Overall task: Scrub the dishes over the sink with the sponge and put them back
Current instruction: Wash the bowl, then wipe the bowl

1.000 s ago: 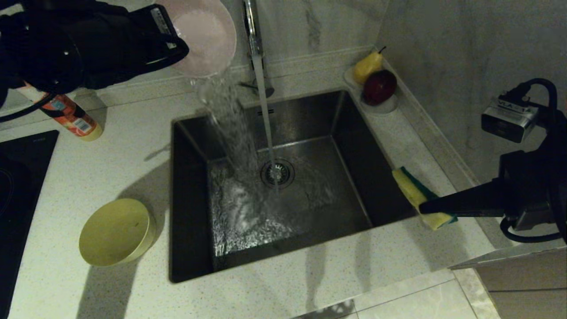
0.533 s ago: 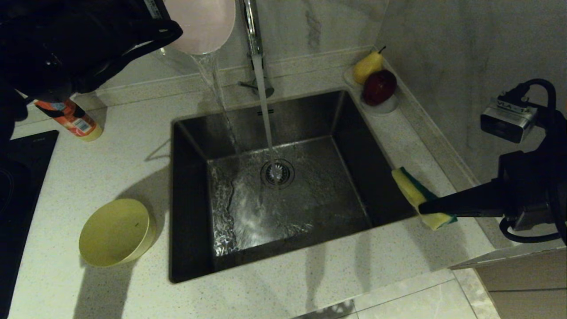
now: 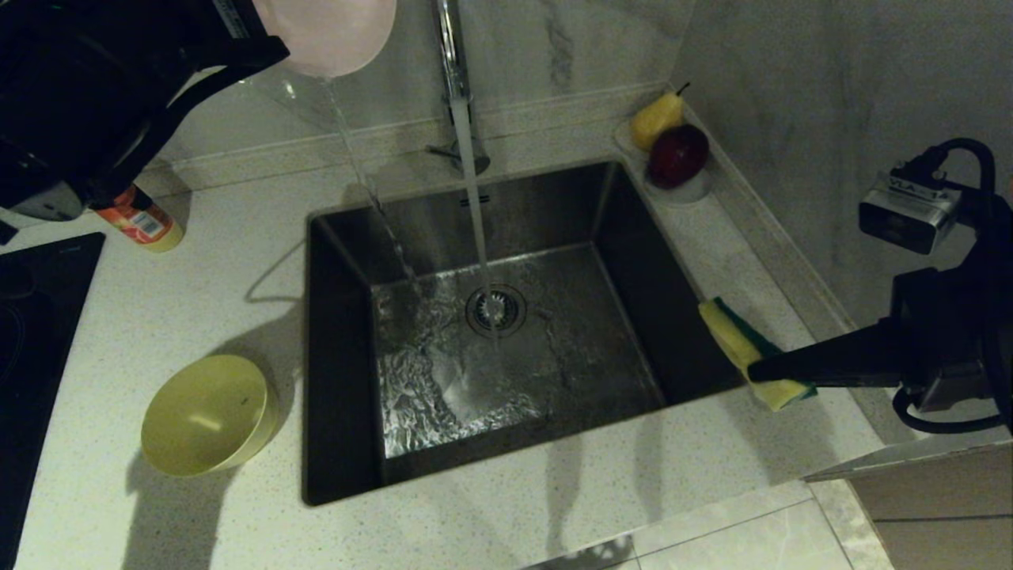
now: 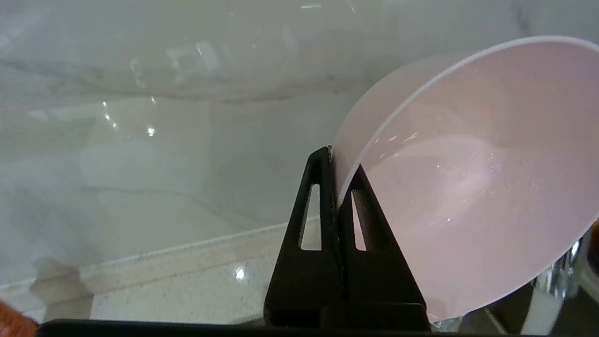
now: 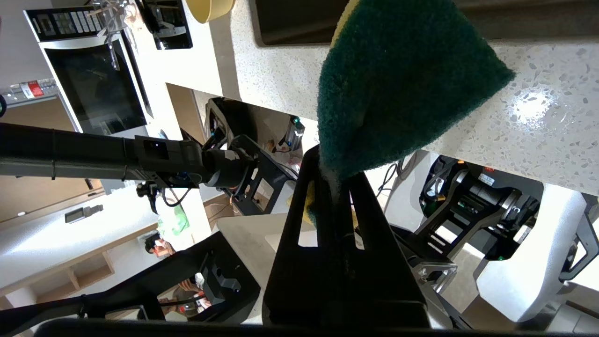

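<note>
My left gripper (image 4: 338, 161) is shut on the rim of the pale pink bowl (image 3: 328, 36), held high at the back left of the sink (image 3: 340, 380). The bowl (image 4: 472, 187) is tipped, and a thin stream of water runs from it into the basin. A yellow bowl (image 3: 207, 414) lies on the counter left of the sink. My right gripper (image 5: 336, 171) is shut on the sponge (image 3: 748, 352), held over the sink's right rim with its green side (image 5: 402, 79) showing. The tap (image 3: 453, 55) is running onto the drain strainer (image 3: 495, 309).
A white dish (image 3: 681, 188) with a pear (image 3: 655, 119) and a red apple (image 3: 677, 155) stands at the sink's back right corner. An orange bottle (image 3: 138, 222) lies at the back left. A black cooktop (image 3: 36, 332) fills the far left. The wall is close behind.
My left arm has lifted the pink bowl up. The broad pour from it has thinned to a narrow stream. The right arm and sponge have not moved.
</note>
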